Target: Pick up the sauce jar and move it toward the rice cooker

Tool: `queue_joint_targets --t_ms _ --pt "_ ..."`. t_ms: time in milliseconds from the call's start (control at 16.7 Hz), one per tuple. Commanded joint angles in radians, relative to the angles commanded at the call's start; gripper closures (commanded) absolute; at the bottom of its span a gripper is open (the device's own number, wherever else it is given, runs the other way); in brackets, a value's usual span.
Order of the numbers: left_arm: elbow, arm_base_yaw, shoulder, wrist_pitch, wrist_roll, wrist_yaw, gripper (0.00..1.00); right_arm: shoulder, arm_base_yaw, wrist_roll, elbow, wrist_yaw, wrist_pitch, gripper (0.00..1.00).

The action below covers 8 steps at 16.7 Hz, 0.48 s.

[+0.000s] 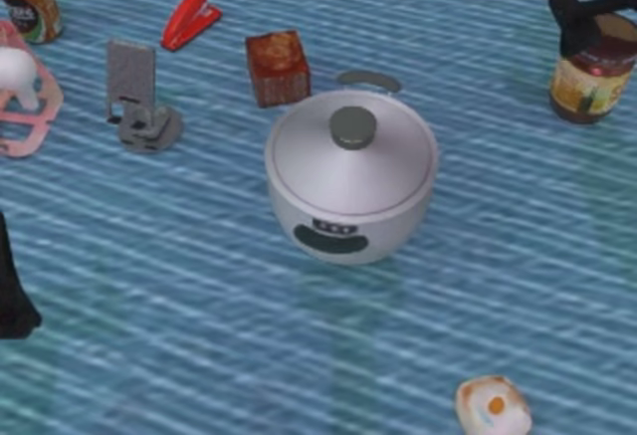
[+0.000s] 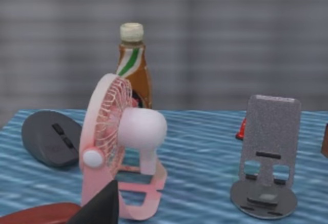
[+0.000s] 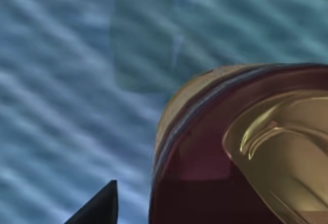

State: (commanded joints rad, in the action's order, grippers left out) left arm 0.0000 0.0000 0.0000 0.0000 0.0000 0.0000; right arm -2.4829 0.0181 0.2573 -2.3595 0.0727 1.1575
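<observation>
1. Sauce jar (image 1: 592, 79) stands at the frame's upper right, well apart from the central rice cooker (image 1: 350, 178).
2. Right gripper (image 1: 582, 12) is at the jar's lid; whether it grips cannot be told.
3. Advice: grasp squarely, lift upright, carry left.
4. Left arm (image 1: 15, 296) is parked at the left edge.

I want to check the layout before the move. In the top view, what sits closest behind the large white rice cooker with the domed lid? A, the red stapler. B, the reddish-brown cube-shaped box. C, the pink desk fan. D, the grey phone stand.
B: the reddish-brown cube-shaped box stands just behind the large white rice cooker, while the other three lie farther toward the table's left.
</observation>
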Motion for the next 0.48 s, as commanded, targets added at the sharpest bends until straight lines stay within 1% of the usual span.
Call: queue_joint_targets --t_ms 240,480 --pt "0.000 0.000 0.000 0.000 0.000 0.000 0.00 -0.046 0.007 -0.007 0.036 -0.002 -0.082 0.00" --pt "0.000 0.000 0.000 0.000 0.000 0.000 0.00 -0.053 0.008 -0.008 0.041 -0.003 -0.094 0.00"
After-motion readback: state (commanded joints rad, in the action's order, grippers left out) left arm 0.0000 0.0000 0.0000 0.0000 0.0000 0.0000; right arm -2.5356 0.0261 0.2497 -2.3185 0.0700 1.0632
